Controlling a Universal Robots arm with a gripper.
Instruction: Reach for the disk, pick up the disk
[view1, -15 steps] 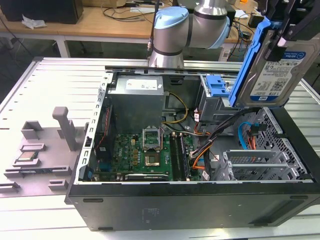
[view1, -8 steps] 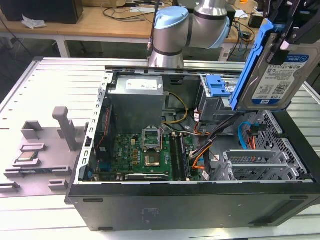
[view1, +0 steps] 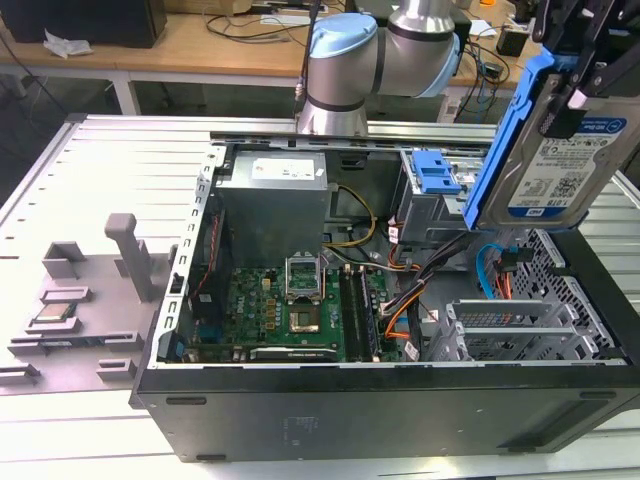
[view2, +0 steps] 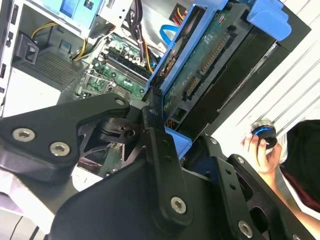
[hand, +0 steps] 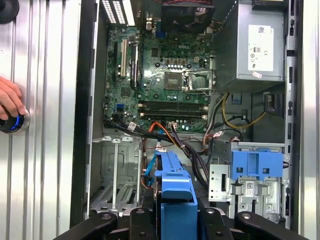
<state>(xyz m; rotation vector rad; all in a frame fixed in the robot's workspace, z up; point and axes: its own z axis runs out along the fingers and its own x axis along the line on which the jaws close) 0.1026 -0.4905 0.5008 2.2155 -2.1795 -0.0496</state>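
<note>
Now, arm: we see the black gripper raised at the exterior view's upper right.
Fingers: clamped on the flat silver disk with its blue side bracket, held upright above the case.
Case: our open black computer case holds a green motherboard.

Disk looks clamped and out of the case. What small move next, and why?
Probably a short straight lift, then pause. The gripper holds the disk by its blue bracket above the open case, but orange and blue cables sit just beneath it, so more height guards against snagging.
</note>
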